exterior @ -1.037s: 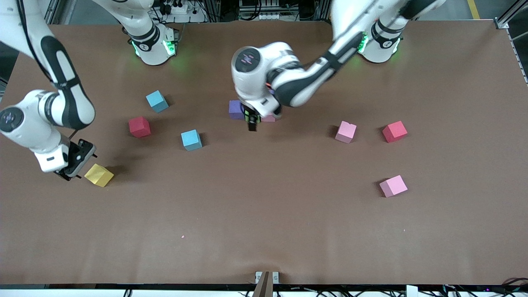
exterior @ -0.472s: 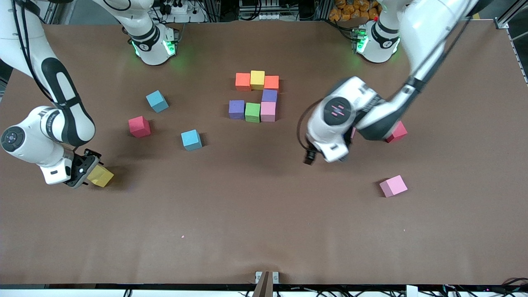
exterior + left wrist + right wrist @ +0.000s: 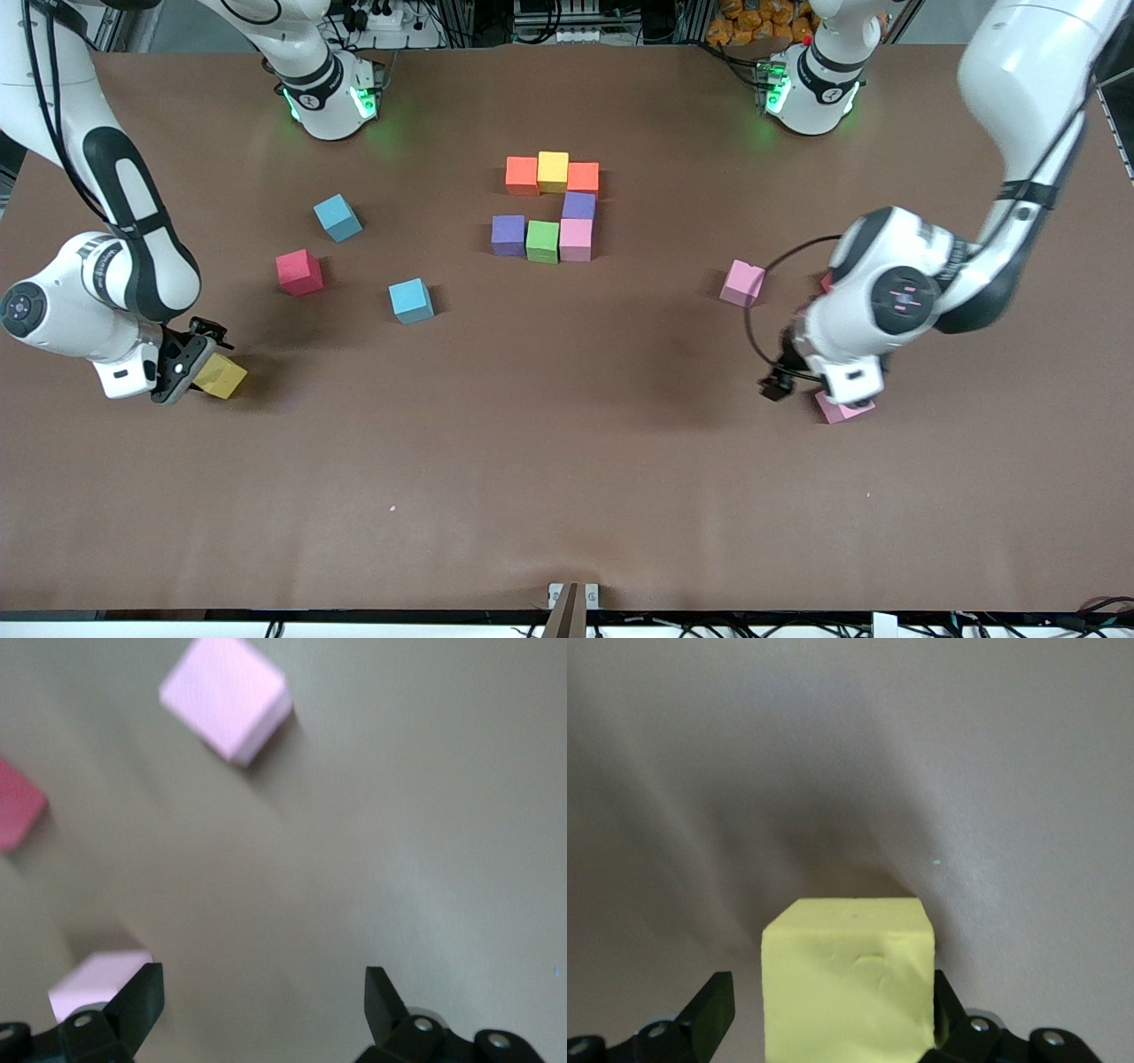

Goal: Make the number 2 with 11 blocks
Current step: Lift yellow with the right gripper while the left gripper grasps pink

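Right wrist view: right gripper straddles yellow block, one finger touching, other with gap (grip unconfirmed). Centre block, then squeeze. Left gripper spread wide high over bare table at left arm's end. Half-built number 2 mid-table. Half-second ago left arm was nearer centre.
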Controlling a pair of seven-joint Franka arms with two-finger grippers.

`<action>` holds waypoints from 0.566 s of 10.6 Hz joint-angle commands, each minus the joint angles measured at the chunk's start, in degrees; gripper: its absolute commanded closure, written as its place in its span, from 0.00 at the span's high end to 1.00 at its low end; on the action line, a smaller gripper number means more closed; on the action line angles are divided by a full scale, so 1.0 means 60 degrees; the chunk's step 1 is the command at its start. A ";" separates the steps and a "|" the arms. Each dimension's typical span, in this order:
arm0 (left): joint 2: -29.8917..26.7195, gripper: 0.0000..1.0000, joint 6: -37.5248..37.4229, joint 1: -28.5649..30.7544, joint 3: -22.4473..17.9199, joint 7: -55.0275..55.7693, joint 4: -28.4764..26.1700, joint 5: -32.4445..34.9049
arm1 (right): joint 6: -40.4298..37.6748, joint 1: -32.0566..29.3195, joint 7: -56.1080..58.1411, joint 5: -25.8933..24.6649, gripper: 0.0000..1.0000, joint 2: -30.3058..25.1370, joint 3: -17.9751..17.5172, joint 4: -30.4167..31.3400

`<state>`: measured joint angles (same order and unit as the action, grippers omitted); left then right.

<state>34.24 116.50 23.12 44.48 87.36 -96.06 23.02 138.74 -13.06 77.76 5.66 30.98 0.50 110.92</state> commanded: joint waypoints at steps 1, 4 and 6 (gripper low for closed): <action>0.0093 1.00 0.0109 0.0685 0.0087 -0.1662 -0.0118 0.0658 | 0.0035 0.0300 0.0149 0.0155 0.32 -0.0079 -0.0025 -0.0102; 0.0824 1.00 0.0299 0.0921 -0.0131 -0.2954 0.0042 0.1801 | -0.0271 0.1119 -0.0577 0.0213 0.26 -0.0795 -0.0084 -0.0102; 0.0987 1.00 0.0607 0.0922 -0.0599 -0.4212 0.0043 0.1935 | -0.1321 0.1544 -0.2434 0.0213 0.26 -0.1527 -0.0346 -0.0044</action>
<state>39.49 119.03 28.56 42.18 66.64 -96.21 33.12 135.06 -5.08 69.11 6.15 26.44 -0.60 109.23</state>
